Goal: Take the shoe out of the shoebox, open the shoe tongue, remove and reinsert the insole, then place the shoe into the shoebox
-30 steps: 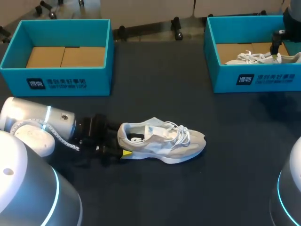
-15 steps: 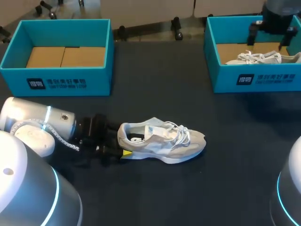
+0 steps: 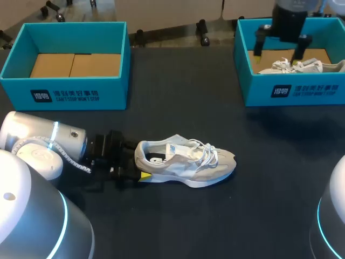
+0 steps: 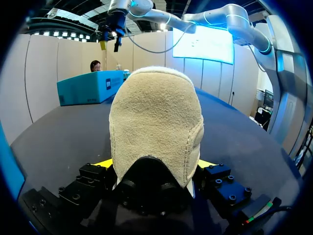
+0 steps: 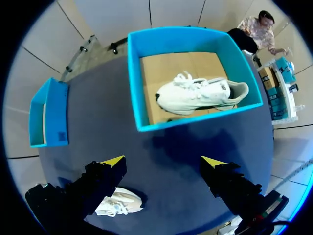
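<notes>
While my left tool point(image 4: 155, 165) pinches the heel of the shoe point(image 3: 186, 162) mid-counter, my right tool point(image 3: 278, 54) (spread, empty) has lifted clear of the far-right-corner shoebox point(image 3: 259, 89), seemingly free for the tongue

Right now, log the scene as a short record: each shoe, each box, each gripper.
grey shoe: upright on its sole on the table, outside both boxes, toe towards my right
left gripper: shut on the grey shoe's heel
white shoe: lying inside the right shoebox
right gripper: open, empty, raised over the right shoebox
left shoebox: open, no shoe inside, cardboard floor showing
insole: in place inside the grey shoe
</notes>
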Robot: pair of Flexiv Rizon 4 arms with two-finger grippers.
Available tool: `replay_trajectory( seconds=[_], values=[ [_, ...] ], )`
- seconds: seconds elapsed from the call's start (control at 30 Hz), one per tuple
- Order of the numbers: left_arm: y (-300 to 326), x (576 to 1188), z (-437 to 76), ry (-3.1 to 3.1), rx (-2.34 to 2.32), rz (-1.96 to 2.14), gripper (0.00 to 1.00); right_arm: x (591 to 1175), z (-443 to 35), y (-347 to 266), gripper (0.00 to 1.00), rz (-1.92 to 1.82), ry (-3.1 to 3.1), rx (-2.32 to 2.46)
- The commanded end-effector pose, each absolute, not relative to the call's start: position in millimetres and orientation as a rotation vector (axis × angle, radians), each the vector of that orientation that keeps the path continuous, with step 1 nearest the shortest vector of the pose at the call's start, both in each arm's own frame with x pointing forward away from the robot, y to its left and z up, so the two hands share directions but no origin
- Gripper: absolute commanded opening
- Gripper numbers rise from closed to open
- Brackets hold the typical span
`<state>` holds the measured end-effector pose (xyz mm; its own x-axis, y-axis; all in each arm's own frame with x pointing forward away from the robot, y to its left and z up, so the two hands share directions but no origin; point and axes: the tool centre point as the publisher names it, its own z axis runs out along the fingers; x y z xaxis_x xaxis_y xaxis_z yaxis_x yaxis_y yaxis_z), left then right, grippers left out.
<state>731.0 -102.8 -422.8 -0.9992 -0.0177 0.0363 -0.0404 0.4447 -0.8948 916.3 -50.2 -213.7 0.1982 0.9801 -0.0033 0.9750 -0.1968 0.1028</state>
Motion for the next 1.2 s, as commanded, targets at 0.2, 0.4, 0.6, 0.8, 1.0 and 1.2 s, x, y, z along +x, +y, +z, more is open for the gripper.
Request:
replay_trajectory(
  seconds=[0.2, 0.4, 0.6, 0.8, 1.0, 1.2],
  values=[
    [-104, 731, -423, -2.652, 0.052, 1.637, 0.00, 887, -219, 16, 1.00, 0.044, 1.958, 2.333],
    [-104, 731, -423, -2.652, 0.052, 1.637, 0.00, 862, -226, 52, 1.00, 0.081, 1.943, 2.341],
    [-104, 731, -423, -2.652, 0.052, 1.637, 0.00, 835, -230, 89, 1.00, 0.107, 1.925, 2.355],
    [-104, 731, -423, -2.652, 0.052, 1.637, 0.00, 815, -234, 115, 1.00, 0.123, 1.927, 2.372],
    [-104, 731, -423, -2.652, 0.052, 1.637, 0.00, 798, -234, 134, 1.00, 0.096, 1.929, 2.388],
    [-104, 731, -423, -2.652, 0.052, 1.637, 0.00, 784, -238, 145, 1.00, 0.072, 1.957, 2.424]
  ],
)
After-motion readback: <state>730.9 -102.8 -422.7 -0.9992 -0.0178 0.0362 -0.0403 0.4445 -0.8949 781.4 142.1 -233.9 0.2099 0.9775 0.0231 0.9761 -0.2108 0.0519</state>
